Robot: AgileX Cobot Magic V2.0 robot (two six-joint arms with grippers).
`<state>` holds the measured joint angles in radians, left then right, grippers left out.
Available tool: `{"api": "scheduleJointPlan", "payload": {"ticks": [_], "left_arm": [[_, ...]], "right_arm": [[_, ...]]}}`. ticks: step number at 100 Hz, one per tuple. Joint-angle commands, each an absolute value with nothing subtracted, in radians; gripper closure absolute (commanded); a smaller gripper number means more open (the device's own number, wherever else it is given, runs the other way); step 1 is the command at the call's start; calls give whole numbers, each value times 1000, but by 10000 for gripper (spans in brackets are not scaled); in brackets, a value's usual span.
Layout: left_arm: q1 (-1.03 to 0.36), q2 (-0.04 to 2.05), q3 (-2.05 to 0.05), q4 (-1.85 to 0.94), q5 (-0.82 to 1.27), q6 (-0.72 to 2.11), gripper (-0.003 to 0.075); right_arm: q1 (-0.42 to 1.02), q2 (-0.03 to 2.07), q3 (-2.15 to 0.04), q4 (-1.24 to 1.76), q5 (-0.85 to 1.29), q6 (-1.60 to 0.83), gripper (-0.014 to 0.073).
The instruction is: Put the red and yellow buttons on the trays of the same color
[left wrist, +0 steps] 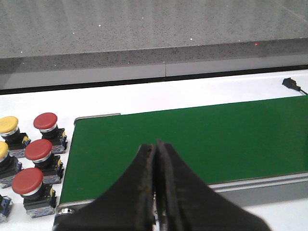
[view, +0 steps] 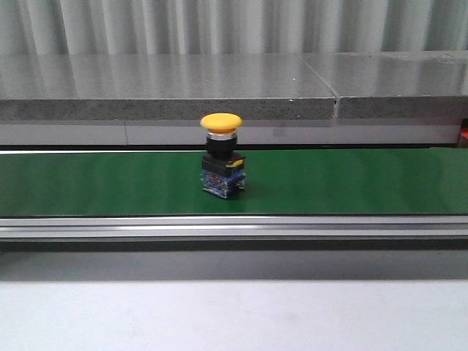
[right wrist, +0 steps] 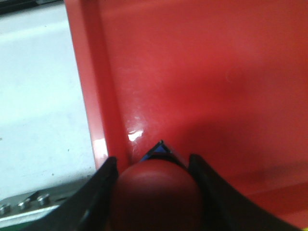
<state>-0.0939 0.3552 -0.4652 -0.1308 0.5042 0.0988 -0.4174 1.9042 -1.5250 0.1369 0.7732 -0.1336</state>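
A yellow button (view: 221, 122) stands upright on its black and blue base in the middle of the green belt (view: 351, 183) in the front view; neither gripper shows there. My left gripper (left wrist: 156, 144) hangs shut and empty over the belt's end (left wrist: 216, 139). Beside that end stand red buttons (left wrist: 38, 150) and yellow buttons (left wrist: 8, 124), several in all. My right gripper (right wrist: 154, 166) is shut on a red button (right wrist: 156, 192), low over the red tray (right wrist: 216, 72) near its side wall. The yellow tray is out of view.
A grey stone ledge (view: 168, 88) runs behind the belt. The belt's aluminium frame (view: 234, 227) runs along its near side. A small black connector (left wrist: 290, 83) lies on the white table beyond the belt. White tabletop (right wrist: 38, 96) borders the red tray.
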Motion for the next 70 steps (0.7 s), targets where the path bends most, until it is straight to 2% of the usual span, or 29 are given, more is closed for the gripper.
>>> {"api": "scheduleJointPlan", "payload": {"ticks": [1,53,60,70], "left_arm": [[-103,364,-491,-144,434,96,740],[-103,364,-491,-144,434,96,740],[-103,364,-491,-144,434,96,740],[-103,364,-491,-144,434,96,740]], "right_arm": [[-424,1893,-1575,140,701,-146,453],[-426,1993,-1591,140,691,-146,445],[-427,1993,-1592,140,691,-146,390],[-429,1993,-1592,140,698,-146,199]]}}
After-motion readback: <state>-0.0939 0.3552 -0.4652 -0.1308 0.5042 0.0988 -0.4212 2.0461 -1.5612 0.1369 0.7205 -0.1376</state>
